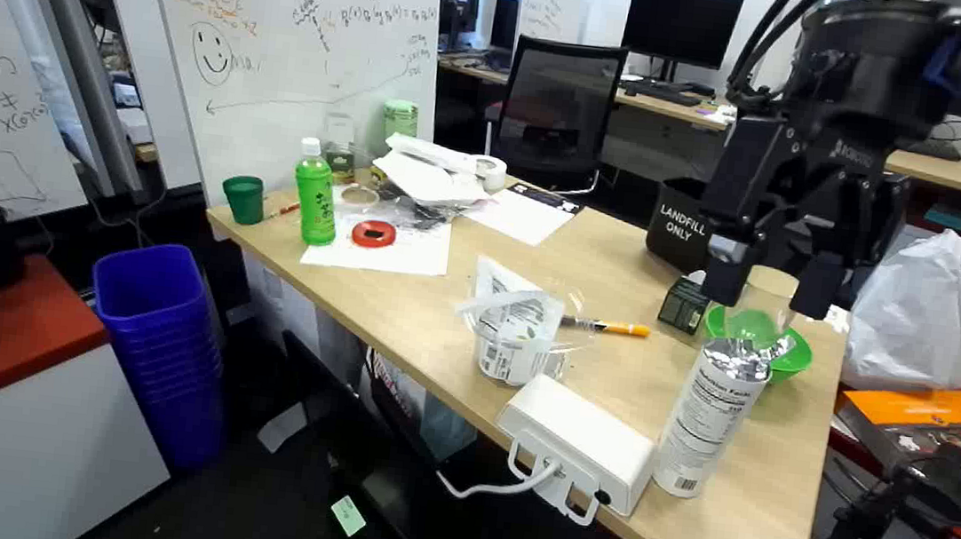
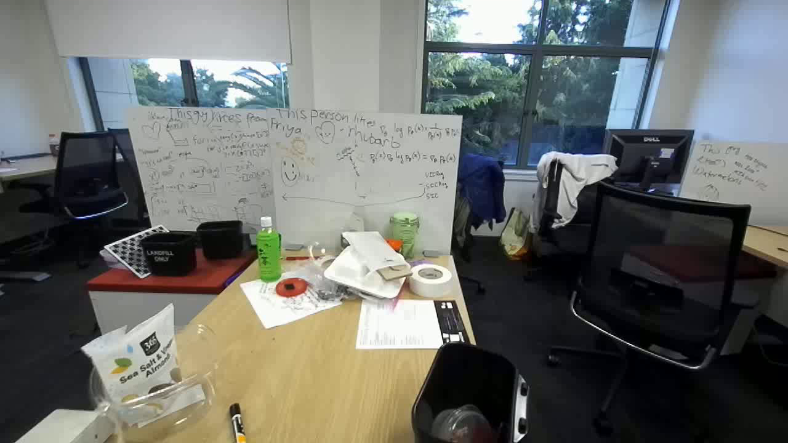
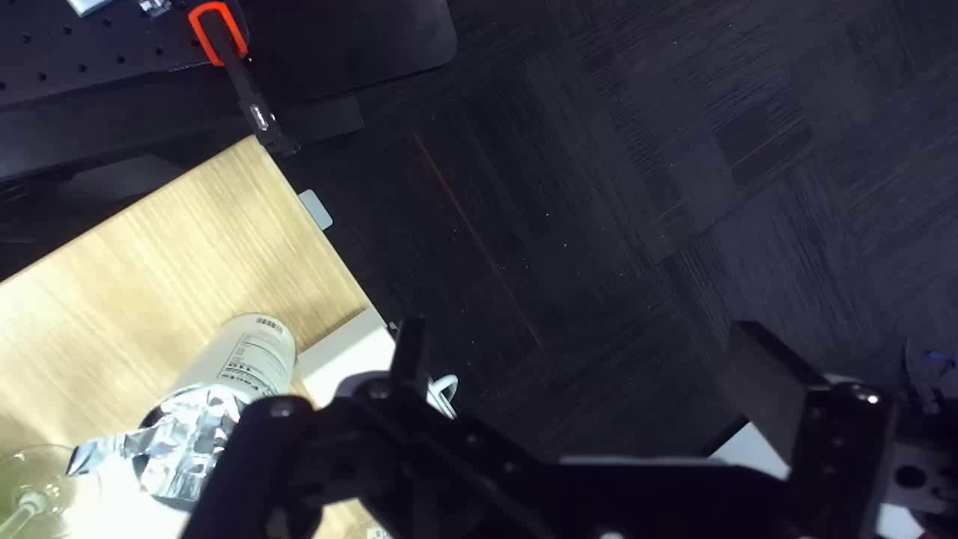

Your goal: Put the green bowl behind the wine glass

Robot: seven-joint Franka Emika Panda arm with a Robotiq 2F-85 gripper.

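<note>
The lime-green bowl [image 1: 795,360] sits on the table near its right edge in an exterior view, partly hidden by the wine glass and a foil-topped can. The clear wine glass [image 1: 757,324] stands in front of the bowl in that view, its lower part hidden by the can. It also shows at the lower left of the wrist view [image 3: 45,490]. My gripper [image 1: 772,287] is open and empty, and its fingers overlap the glass's upper part in that view. In the wrist view my gripper [image 3: 580,337] has only dark floor between its fingers.
The foil-topped can [image 1: 710,423] stands close to the glass, beside a white device [image 1: 583,441] at the table edge. A small black box [image 1: 684,305], a black bin [image 1: 680,226], a marker [image 1: 617,328] and a snack bag in clear plastic [image 1: 518,340] are nearby.
</note>
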